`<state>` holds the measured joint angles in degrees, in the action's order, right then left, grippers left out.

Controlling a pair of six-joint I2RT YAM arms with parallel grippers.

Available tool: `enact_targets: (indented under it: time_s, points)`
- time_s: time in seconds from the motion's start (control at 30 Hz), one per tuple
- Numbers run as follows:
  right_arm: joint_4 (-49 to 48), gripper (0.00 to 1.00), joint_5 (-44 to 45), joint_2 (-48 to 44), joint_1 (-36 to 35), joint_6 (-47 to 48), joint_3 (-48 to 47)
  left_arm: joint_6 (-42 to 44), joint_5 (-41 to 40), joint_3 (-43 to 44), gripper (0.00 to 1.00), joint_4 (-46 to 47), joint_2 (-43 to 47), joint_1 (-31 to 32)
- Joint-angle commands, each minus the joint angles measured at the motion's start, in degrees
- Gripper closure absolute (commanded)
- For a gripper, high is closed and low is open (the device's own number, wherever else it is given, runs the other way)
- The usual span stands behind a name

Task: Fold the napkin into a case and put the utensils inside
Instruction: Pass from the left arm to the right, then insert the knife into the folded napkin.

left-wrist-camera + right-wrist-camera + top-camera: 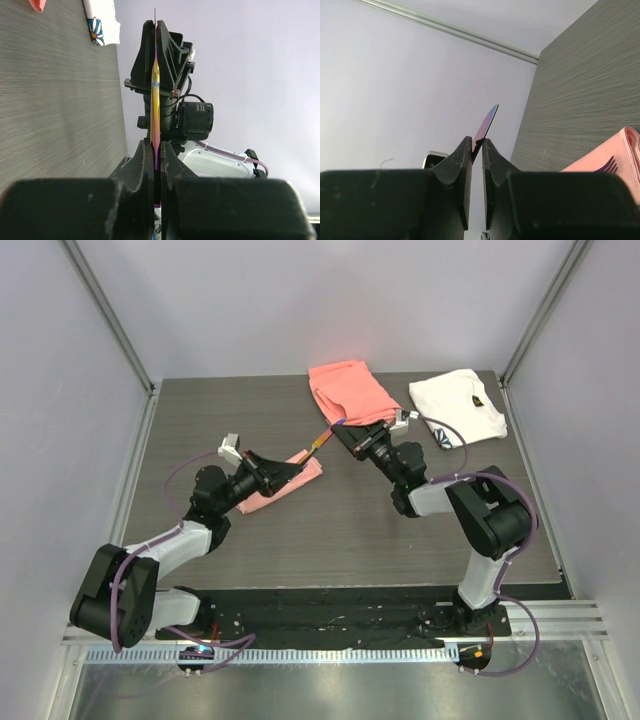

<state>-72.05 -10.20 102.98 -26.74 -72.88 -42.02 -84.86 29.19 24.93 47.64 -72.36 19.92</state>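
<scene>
Evidently this is a handover in mid-air: the left end effector [156, 150] is clamped tight on one end of a slim iridescent utensil [155, 100]. The right end effector [476, 145] has its fingers nearly together around the other end, though I cannot tell whether they are actually pressing on it. The step in hand looks like getting this second piece into the case [268, 503], which lies on the desk [350, 530] just under the left arm. Next, I'd judge, one side must let go only once the other has a firm hold, and the utensil must then be lined up with the pocket's mouth. The right wrist view alone shows the fork [609, 164] tucked in the pink cloth. The overhead view shows the coral cloth [350, 390] and the white cloth [455, 400] at the back.
</scene>
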Motion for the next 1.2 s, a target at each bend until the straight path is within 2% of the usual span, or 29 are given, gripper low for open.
enact_targets:
  time_s: [0.0,0.3,0.47,0.57,0.6,0.63,0.67,0.73,0.77,0.8,0.87,0.93,0.97,1.0,1.03,1.07,1.17]
  points:
    - [-4.59,0.82,-0.61,0.64,0.46,-0.94,-3.15,-0.4,2.19,0.21,1.0,5.19,0.46,-0.15]
    - [-5.12,0.76,-1.67,2.31,0.55,-4.2,-4.21,0.66,2.45,0.3,1.0,4.75,1.07,-0.15]
    - [-5.72,0.99,-2.19,1.87,0.55,-3.15,-4.03,1.36,2.62,0.29,1.0,4.22,0.9,-0.24]
    - [-9.4,0.99,-2.81,2.75,1.07,-2.09,-3.42,2.15,3.77,1.43,1.0,-0.24,1.51,-0.93]
    - [-10.38,0.99,-2.72,2.93,1.6,-1.91,-2.72,2.85,3.86,1.7,0.96,-3.83,2.3,-1.98]
    - [-11.09,0.99,-2.64,3.28,1.87,-2.0,-2.46,6.16,3.6,1.96,0.76,-11.0,3.27,-2.6]
    - [-12.66,0.99,-2.2,3.37,2.22,-1.91,-2.1,8.46,1.51,3.18,0.68,-17.34,6.84,-2.96]
    - [-14.95,0.99,-1.06,3.81,2.57,-1.12,-1.05,19.22,-2.71,6.52,0.55,-31.56,10.38,-3.49]
    - [-16.61,0.99,-0.36,4.07,2.57,-0.77,-0.79,22.51,-7.96,10.37,0.52,-45.39,13.09,-3.57]
    - [-16.72,0.99,0.17,4.33,2.66,-0.25,-0.61,24.63,-10.01,12.06,0.52,-50.23,13.99,-3.92]
    - [-17.15,0.99,1.58,5.64,3.36,0.2,-0.78,28.95,-17.81,16.7,0.53,-63.91,15.31,-4.54]
    - [-17.77,0.99,3.42,6.7,3.97,0.63,-0.87,31.76,-21.35,18.92,0.63,-69.24,14.53,-5.33]
    - [-18.38,0.99,3.69,8.01,4.15,0.98,-1.48,32.21,-24.33,21.1,0.72,-75.09,12.44,-5.68]
    - [-18.3,0.99,4.21,8.55,4.24,1.42,-1.92,32.91,-25.14,22.17,0.89,-76.63,11.2,-5.95]
    - [-18.04,0.99,4.83,9.16,4.15,2.65,-2.27,33.7,-25.41,23.23,0.95,-77.34,10.05,-6.82]
    - [-16.73,0.99,5.88,10.3,4.24,3.01,-3.32,34.4,-25.5,23.58,0.99,-78.13,8.56,-7.35]
    - [-16.37,0.99,7.47,12.5,4.15,4.41,-5.78,34.24,-24.98,24.03,1.0,-78.23,3.55,-9.45]
